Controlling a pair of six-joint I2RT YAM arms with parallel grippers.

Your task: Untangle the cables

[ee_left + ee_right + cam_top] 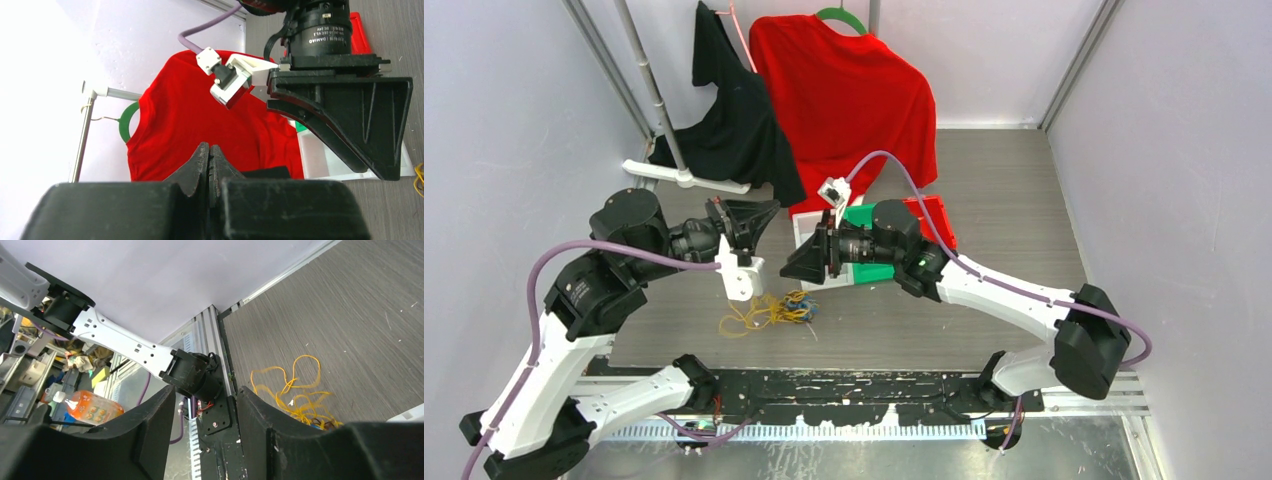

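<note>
Tangled cables (769,312) heaped by the near edge of the bench (984,300), left of middle, untouched. Left pincer (209,150) pressed together, empty; right pincer (206,390) spread apart; both aloft, nose to nose. Could collide descending, or tighten knots by grabbing several strands.

The cables (769,312) are mostly orange-yellow with a bit of blue. The counter (1004,180) is grey with a wood-grain pattern. The shirt (844,90) is plain red, its hanger (836,13) green, and the other garment (729,120) black. The left end effector (209,150) and right end effector (206,390) are black. The arms (554,350) are white and black, and their hoses (904,175) purple.
</note>
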